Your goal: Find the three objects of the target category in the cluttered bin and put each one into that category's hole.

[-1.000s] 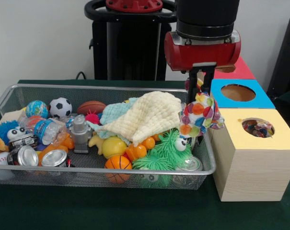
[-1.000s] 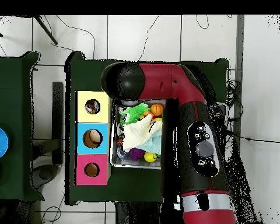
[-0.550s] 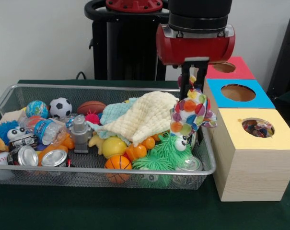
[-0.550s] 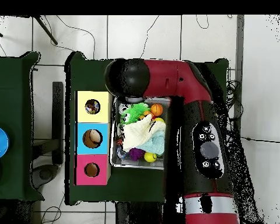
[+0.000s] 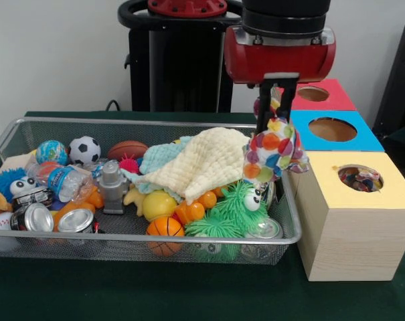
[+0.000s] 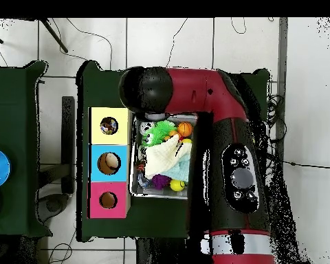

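The red and black gripper [image 5: 277, 100] is clamped on the top of a multicoloured patchwork soft toy [image 5: 274, 151], which hangs clear above the right end of the wire mesh bin [image 5: 28, 127], close beside the yellow-topped wooden box [image 5: 353, 217]. Against half a second ago the toy sits a little higher and further right, after a dip to the left in the half second before that; my reading is that the arm is correcting toward the boxes, the carry not yet finished. The round hole in the yellow top [image 5: 360, 178] already shows small mixed-colour things inside, so this may be the toy's destination, though I cannot confirm the category. The blue-topped box [image 5: 333, 130] and the red-topped box [image 5: 317, 95] stand behind it in a row. In the bin a cream knitted cloth [image 5: 205, 160] drapes over the heap, a green spiky creature with googly eyes [image 5: 232, 210] directly under the hanging toy. Bin and boxes rest on a dark green tablecloth [image 5: 155, 291]. From overhead, the table stands on a pale tiled floor [image 6: 168, 41] with loose cables about.
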Tool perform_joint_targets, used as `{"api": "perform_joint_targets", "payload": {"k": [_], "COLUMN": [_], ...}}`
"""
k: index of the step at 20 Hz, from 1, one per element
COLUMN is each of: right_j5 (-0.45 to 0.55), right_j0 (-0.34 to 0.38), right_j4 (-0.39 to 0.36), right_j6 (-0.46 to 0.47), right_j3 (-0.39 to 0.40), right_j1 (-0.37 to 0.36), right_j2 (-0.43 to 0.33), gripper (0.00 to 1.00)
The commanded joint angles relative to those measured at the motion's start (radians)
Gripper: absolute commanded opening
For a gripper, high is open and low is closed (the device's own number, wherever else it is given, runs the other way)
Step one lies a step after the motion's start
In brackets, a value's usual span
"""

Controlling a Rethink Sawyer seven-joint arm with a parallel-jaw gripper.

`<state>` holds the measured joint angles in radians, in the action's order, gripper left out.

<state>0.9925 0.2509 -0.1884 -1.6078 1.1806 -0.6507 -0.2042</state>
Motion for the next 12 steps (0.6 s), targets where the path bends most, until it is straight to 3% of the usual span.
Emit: {"api": "perform_joint_targets", "payload": {"k": [1, 12], "right_j5": [0.161, 0.239], "right_j0": [-0.028, -0.053], "right_j4": [0.034, 0.057], "right_j6": [-0.182, -0.186], "right_j3": [-0.028, -0.096], "right_j1": [0.013, 0.018], "right_j2": [0.016, 0.037], "gripper": [0.00, 0.00]}}
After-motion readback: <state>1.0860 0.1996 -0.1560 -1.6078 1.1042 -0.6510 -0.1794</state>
